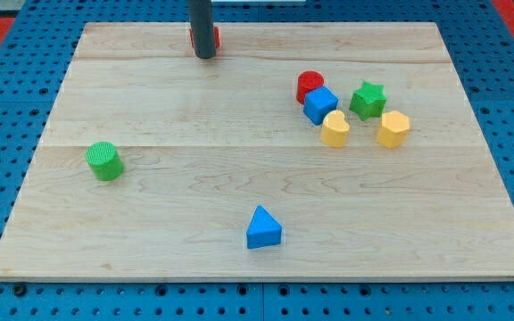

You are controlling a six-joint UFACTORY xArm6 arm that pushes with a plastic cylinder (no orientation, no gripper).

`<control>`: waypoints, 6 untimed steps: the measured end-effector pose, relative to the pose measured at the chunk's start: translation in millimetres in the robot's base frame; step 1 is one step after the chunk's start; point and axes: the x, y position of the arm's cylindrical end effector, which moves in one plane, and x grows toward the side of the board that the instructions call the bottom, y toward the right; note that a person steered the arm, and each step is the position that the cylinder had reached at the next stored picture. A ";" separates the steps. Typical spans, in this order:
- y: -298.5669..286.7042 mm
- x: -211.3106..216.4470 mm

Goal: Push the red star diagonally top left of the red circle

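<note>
The red star (214,37) sits near the view's top, left of centre, mostly hidden behind my rod. My tip (204,55) rests on the board right at the star's front, touching or nearly touching it. The red circle (309,86) stands to the view's right of centre, well to the right of and below the star, at the top left of a cluster of blocks.
A blue cube (321,104) touches the red circle. A green star (368,100), a yellow heart (335,128) and a yellow hexagon (393,129) crowd beside it. A green cylinder (104,161) stands at the left, a blue triangle (262,228) near the bottom. The wooden board (150,223) lies on blue pegboard.
</note>
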 end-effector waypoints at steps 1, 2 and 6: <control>-27.2 13.9; -52.3 -18.1; -60.5 -44.3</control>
